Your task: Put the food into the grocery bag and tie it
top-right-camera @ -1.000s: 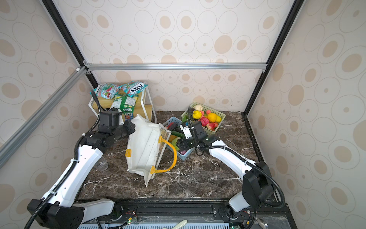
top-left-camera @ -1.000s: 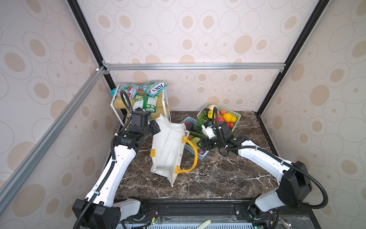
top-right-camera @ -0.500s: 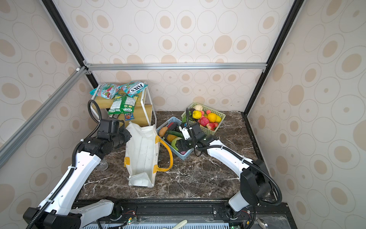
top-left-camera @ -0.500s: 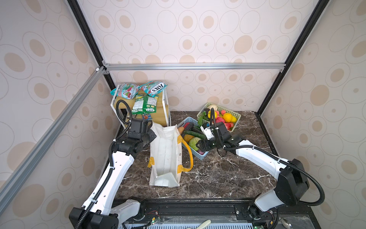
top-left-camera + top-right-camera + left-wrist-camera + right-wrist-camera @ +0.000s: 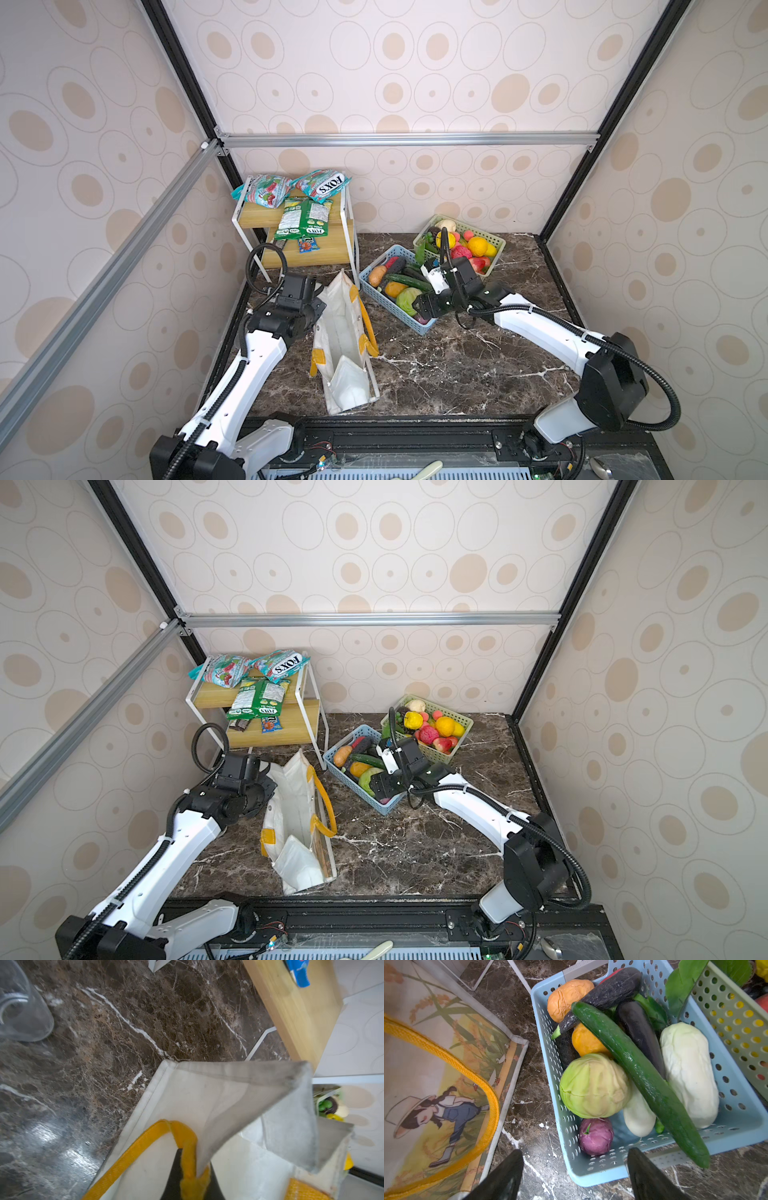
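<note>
Two jobs running: left end effector (image 5: 188, 1178) clamps the handle (image 5: 187, 1138) of the grocery bag (image 5: 341, 328), right end effector (image 5: 575, 1153) hangs wide, empty, and should straddle the cabbage (image 5: 593, 1084) squarely.

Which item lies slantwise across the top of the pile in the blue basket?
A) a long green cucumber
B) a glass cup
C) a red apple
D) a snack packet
A: in the right wrist view the long green cucumber lies slantwise over the other vegetables in the blue basket, beside the round green cabbage.
</note>
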